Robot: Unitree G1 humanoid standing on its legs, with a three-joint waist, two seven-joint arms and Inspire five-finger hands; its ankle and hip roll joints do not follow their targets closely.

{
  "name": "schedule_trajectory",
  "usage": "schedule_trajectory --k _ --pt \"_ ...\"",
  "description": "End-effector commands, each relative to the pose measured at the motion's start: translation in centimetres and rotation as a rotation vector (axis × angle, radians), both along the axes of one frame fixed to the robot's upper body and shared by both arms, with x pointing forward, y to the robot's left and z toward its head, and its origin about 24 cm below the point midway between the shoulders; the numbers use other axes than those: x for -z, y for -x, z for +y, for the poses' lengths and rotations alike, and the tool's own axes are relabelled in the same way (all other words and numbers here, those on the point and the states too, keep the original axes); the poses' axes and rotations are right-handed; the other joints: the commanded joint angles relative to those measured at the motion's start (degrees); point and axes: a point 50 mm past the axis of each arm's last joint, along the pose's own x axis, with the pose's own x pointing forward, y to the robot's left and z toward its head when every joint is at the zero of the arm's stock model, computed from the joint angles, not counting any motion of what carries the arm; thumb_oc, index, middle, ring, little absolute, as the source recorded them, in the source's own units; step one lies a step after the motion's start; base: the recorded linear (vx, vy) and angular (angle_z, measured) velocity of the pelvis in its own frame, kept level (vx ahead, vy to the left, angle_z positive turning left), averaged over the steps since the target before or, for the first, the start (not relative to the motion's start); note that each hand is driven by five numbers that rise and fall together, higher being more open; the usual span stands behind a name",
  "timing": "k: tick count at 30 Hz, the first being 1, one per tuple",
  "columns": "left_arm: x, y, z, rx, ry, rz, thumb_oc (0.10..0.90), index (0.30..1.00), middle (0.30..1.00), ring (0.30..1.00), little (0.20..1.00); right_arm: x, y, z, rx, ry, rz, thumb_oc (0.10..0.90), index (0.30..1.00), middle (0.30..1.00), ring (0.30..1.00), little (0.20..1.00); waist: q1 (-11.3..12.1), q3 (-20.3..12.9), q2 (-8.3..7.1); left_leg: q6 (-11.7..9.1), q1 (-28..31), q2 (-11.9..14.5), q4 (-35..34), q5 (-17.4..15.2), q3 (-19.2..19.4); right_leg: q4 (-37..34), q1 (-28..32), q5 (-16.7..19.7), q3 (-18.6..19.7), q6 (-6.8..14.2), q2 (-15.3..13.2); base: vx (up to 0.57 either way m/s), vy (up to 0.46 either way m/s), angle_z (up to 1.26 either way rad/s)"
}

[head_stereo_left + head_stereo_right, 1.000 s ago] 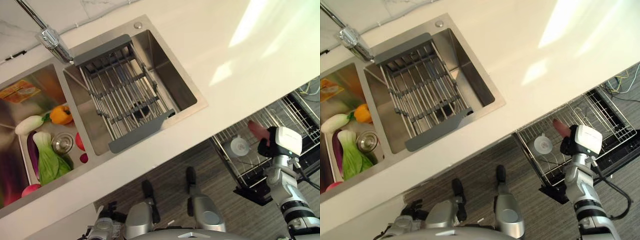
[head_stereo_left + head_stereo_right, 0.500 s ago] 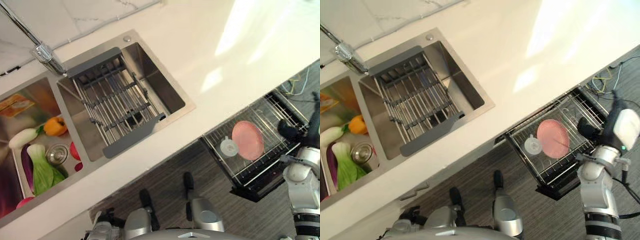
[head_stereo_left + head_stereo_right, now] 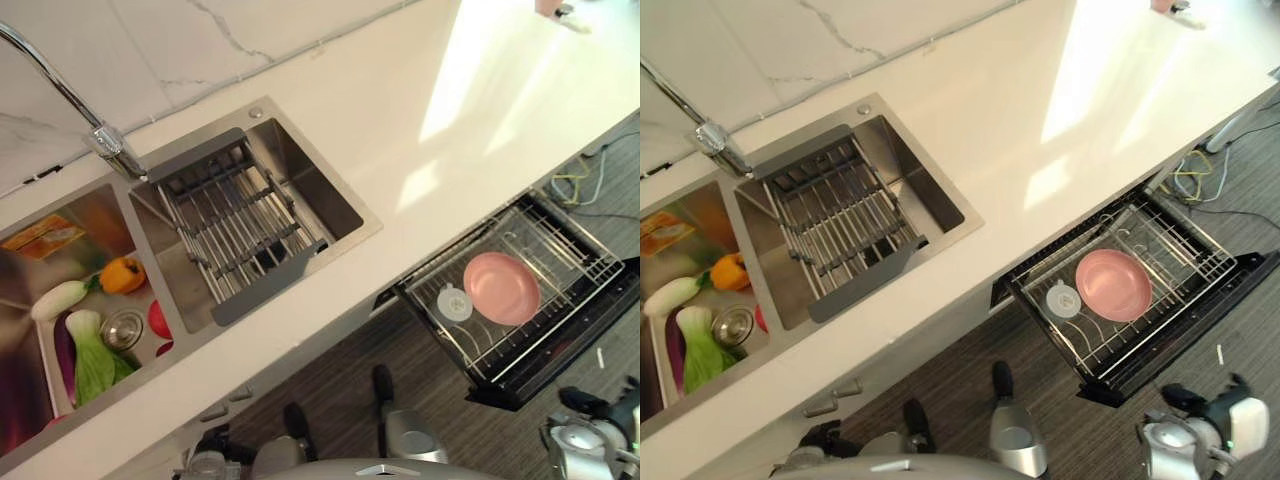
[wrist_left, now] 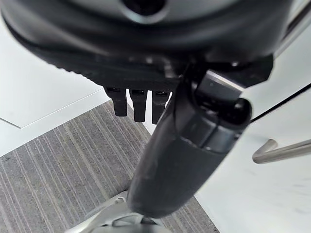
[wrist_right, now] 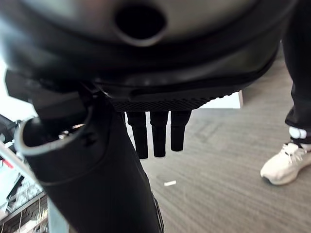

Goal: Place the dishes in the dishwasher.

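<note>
The eye views show a round pink plate (image 3: 501, 288) lying in the wire rack (image 3: 560, 240) of the pulled-out dishwasher drawer at right, beside a small white cup (image 3: 454, 303). The right wrist view adds a person's white shoe (image 5: 285, 164) on the grey striped floor. Both the right hand (image 5: 154, 131) and the left hand (image 4: 133, 103) hang with straight fingers, holding nothing.
</note>
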Motion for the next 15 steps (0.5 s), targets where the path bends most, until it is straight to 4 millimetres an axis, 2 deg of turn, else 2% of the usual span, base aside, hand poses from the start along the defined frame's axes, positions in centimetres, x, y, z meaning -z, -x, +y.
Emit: schedule_trajectory --k 1,3,5,7,8,9,11,12,13,15 --pt "-0.2 -0.9 0.6 0.019 -0.019 -0.008 0.800 0.900 0.900 0.900 0.900 -7.0 -7.5 -1.2 -0.183 0.190 -0.293 0.400 0.300 0.300 0.300 0.300 2.08 2.96 -1.23 -0.18 -3.25 1.82 7.77 -5.38 -7.46 6.50 -0.30 -6.91 -3.35 3.74 -4.84 -0.04 -0.006 0.13" --pt "-0.3 -1.1 0.6 0.023 -0.022 -0.018 0.800 0.900 0.900 0.900 0.900 -7.8 -9.7 -0.4 -0.274 0.214 -0.294 0.400 0.300 0.300 0.300 0.300 3.06 3.14 -0.70 -0.20 -3.64 1.63 7.94 -5.22 -8.23 6.66 -0.11 -7.08 -4.07 3.68 -5.07 -0.03 -0.015 0.04" --pt "-0.3 -0.9 0.6 0.034 -0.020 -0.018 0.800 0.900 0.900 0.900 0.900 -7.7 -11.9 0.6 -0.351 0.185 -0.284 0.400 0.300 0.300 0.300 0.300 4.36 3.04 -0.20 -0.21 -4.13 1.39 8.20 -5.07 -9.32 6.87 0.30 -7.42 -4.92 3.53 -5.28 -0.01 -0.033 0.21" --pt "-0.2 -0.6 0.7 -0.013 0.007 -0.022 0.800 0.900 0.900 0.900 0.900 -9.5 -14.3 2.2 -0.476 0.228 -0.322 0.400 0.300 0.300 0.300 0.300 5.33 3.09 0.26 -0.26 -4.51 1.31 8.80 -5.07 -10.61 7.27 0.93 -7.90 -5.98 3.32 -5.49 0.00 -0.030 0.37" --pt "-0.2 -0.6 0.7 -0.014 0.007 -0.022 0.800 0.900 0.900 0.900 0.900 -9.5 -14.3 2.2 -0.476 0.228 -0.322 0.400 0.300 0.300 0.300 0.300 5.29 3.04 0.25 -0.26 -4.59 1.29 8.78 -5.03 -10.64 7.26 0.88 -7.87 -6.01 3.32 -5.51 -0.01 -0.029 0.27" --pt "-0.2 -0.7 0.8 -0.029 0.013 -0.035 0.800 0.900 0.900 0.900 0.900 -10.9 -16.7 4.3 -0.583 0.247 -0.353 0.400 0.300 0.300 0.300 0.300 7.03 2.80 0.69 -0.36 -4.87 1.27 9.03 -4.92 -11.68 7.34 1.52 -8.24 -6.97 3.12 -5.64 0.00 -0.034 0.25" --pt "-0.3 -0.9 0.8 -0.025 0.015 -0.046 0.800 0.900 0.900 0.900 0.900 -11.0 -17.4 5.0 -0.626 0.256 -0.346 0.400 0.300 0.300 0.300 0.300 7.36 2.63 0.81 -0.40 -5.05 1.21 8.99 -4.76 -12.20 7.18 1.93 -8.36 -7.62 3.03 -5.63 0.01 -0.044 0.25" --pt "-0.4 -1.3 0.6 -0.023 0.026 -0.067 0.800 0.900 0.900 0.900 0.900 -11.5 -18.8 6.6 -0.689 0.287 -0.339 0.728 0.792 0.792 0.792 0.792 8.88 2.25 1.11 -0.48 -5.07 1.15 8.98 -4.50 -13.32 6.74 3.22 -8.61 -8.96 2.94 -5.56 0.04 -0.049 0.37" --pt "-0.4 -1.5 0.5 -0.021 0.034 -0.075 0.800 0.900 0.900 0.900 0.900 -11.6 -19.2 7.3 -0.721 0.310 -0.331 0.800 0.900 0.900 0.900 0.900 9.62 1.98 1.31 -0.52 -5.09 1.12 8.89 -4.29 -13.88 6.53 3.97 -8.82 -9.63 2.88 -5.48 0.05 -0.066 0.48" --pt "-0.5 -1.7 0.2 -0.015 0.054 -0.093 0.800 0.900 0.900 0.900 0.900 -10.7 -19.3 7.8 -0.777 0.278 -0.278 0.800 0.900 0.900 0.900 0.900 10.87 1.43 1.17 -0.66 -5.09 1.09 8.65 -3.96 -14.98 6.26 5.08 -9.08 -11.01 2.81 -5.52 0.04 -0.045 0.39"
